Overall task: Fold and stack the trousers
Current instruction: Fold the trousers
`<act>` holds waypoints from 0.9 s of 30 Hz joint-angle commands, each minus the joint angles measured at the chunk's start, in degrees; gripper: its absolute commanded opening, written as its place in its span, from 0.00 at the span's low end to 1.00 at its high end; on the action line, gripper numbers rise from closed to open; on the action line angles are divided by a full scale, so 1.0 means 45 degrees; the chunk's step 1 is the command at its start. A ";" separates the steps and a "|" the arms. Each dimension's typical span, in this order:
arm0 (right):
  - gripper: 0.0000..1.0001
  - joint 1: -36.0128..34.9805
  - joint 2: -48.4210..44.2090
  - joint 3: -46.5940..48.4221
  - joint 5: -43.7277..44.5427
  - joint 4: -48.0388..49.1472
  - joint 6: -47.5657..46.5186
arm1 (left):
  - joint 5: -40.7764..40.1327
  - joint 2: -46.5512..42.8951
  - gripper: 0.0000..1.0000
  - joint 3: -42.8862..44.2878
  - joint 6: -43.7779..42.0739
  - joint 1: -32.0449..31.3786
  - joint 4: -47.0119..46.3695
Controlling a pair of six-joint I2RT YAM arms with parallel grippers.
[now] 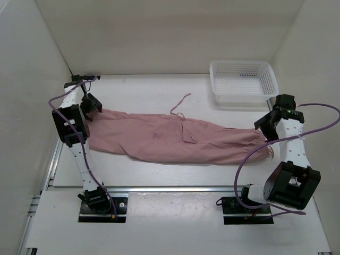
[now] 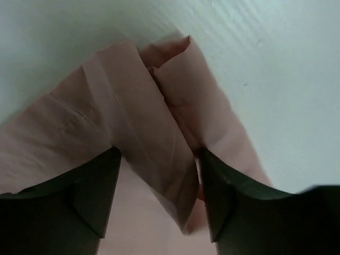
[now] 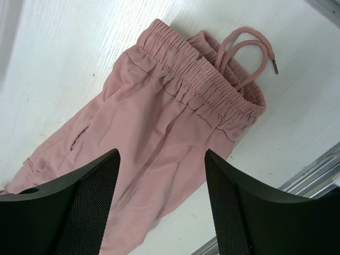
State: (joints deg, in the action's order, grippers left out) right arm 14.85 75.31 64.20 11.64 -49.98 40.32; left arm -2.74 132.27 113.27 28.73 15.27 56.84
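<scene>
Both pincers stand released, grasping nothing: left gripper (image 2: 159, 154) above the leg hems (image 2: 170, 50), right gripper (image 3: 162, 154) above the waistband (image 3: 196, 90). The trousers (image 1: 175, 139) lie stretched across the table (image 1: 133, 90) between them.

Risk: a grasp catches one thin layer only, skewing the fold, or the drawstring (image 1: 179, 106) trails.

The basket (image 1: 241, 79) stands beyond, apart from the cloth.

**Robotics laboratory work cell.** The white table (image 1: 138, 90) is enclosed on three sides by plain white panel walls (image 1: 159, 37). An aluminium rail (image 1: 175, 188) is fixed along the near edge. The left arm (image 1: 79, 154) and the right arm (image 1: 292, 146) are bolted there on black base plates (image 1: 118, 211). Purple cables (image 1: 236, 172) are looped loosely from the arms. A white perforated basket (image 1: 241, 98) is set at the far right of the table, and pink trousers (image 1: 175, 141) are spread flat between the arms.
</scene>
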 commanded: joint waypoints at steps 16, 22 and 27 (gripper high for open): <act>0.70 -0.0097 0.0062 0.0400 0.0148 -0.0126 0.0279 | -0.0212 -0.2149 0.15 0.0880 -0.0174 -0.0209 0.0318; 0.70 -0.0097 -0.0054 0.0400 0.0031 -0.0125 0.0162 | 0.0434 -0.0390 0.97 0.3010 -0.0174 -0.0209 0.1351; 0.70 -0.0214 -0.0173 0.0400 0.0031 -0.0125 0.0045 | -0.0228 -0.1363 0.98 0.2525 -0.0291 -0.0209 0.1353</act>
State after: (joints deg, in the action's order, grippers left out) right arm 14.33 75.99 65.47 11.62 -50.06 41.32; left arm -2.24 130.45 124.77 28.08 14.39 61.47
